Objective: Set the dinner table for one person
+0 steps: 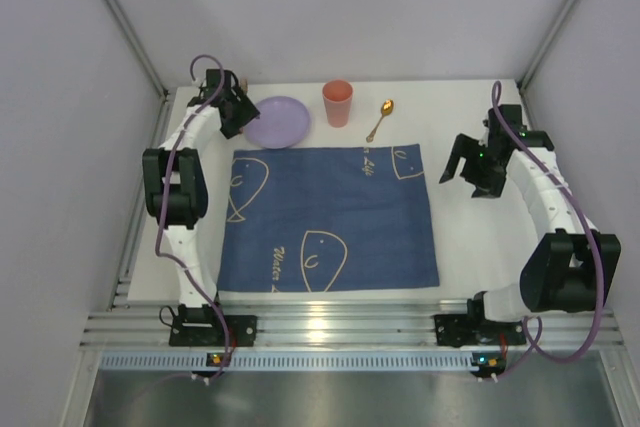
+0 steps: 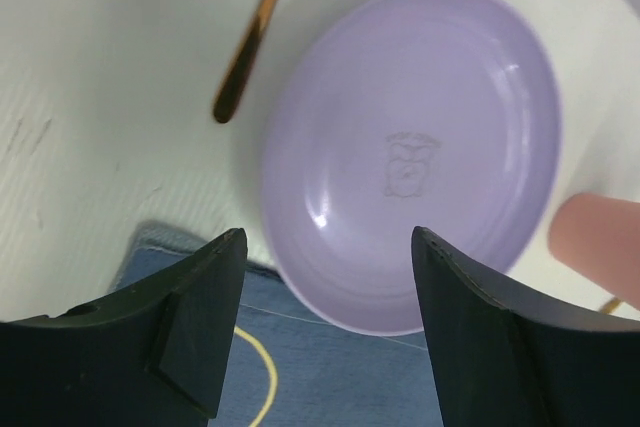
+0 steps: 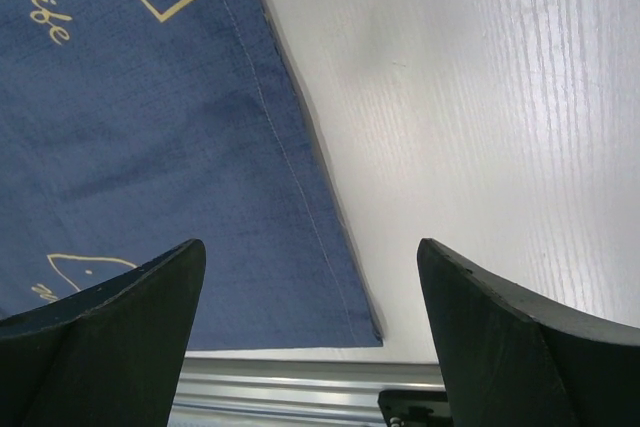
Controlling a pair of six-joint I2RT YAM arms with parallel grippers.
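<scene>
The dinner table [image 1: 468, 247] wants the plate [image 2: 420, 147] on the placemat [image 1: 330, 207], so we centre our wide, empty left gripper [image 2: 328, 247] on its rim.

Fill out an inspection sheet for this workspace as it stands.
Surface: white dinner table, with a blue placemat laid flat in the middle.
Job's things: purple plate, upright pink cup and gold spoon in a row along the placemat's far edge. A second gold handle lies beside the plate, its head out of view.
Clutter: nothing seen.
Grippers: left gripper open and empty above the plate. Right gripper open and empty over the placemat's right edge.
Cables: a purple cable runs along each arm, clear of the tableware.
Surroundings: grey walls, aluminium rail at the near edge.
</scene>
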